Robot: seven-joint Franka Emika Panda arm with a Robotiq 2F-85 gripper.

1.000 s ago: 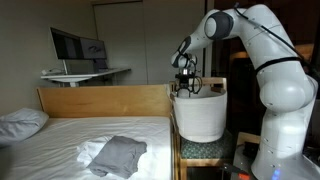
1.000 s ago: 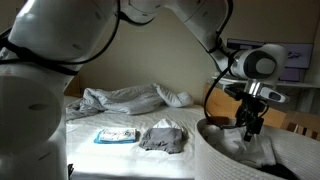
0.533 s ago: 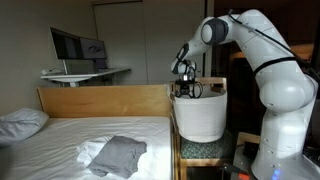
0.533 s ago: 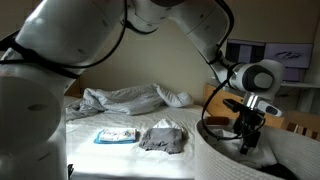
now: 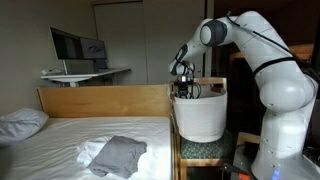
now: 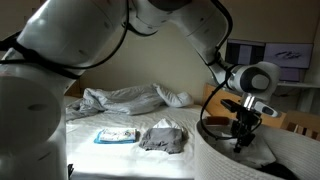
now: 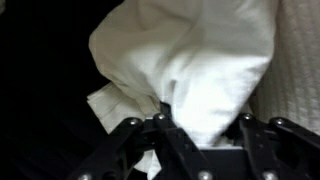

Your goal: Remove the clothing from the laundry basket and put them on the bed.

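My gripper [image 5: 184, 92] reaches down into the top of the white laundry basket [image 5: 200, 118], which stands at the foot of the bed [image 5: 60, 135]. In the wrist view the gripper [image 7: 202, 125] has a bunched white garment [image 7: 190, 60] wedged between its fingers, and dark clothing [image 7: 40, 90] lies beside it. In an exterior view the gripper [image 6: 241, 143] is just inside the basket [image 6: 215, 160] rim. A grey garment [image 5: 118, 155] lies on the sheet over a white one [image 5: 92, 152]; the grey garment [image 6: 162, 137] shows in both exterior views.
A white pillow [image 5: 20, 122] lies at the bed's far end, and the wooden end board [image 5: 100, 100] runs beside the basket. Crumpled bedding [image 6: 120, 98] and a flat blue-and-white packet [image 6: 115, 135] lie on the bed. A desk with a monitor [image 5: 78, 48] stands behind.
The gripper has sunk a little deeper into the basket, and its jaws have come together from wide open onto the white fabric.
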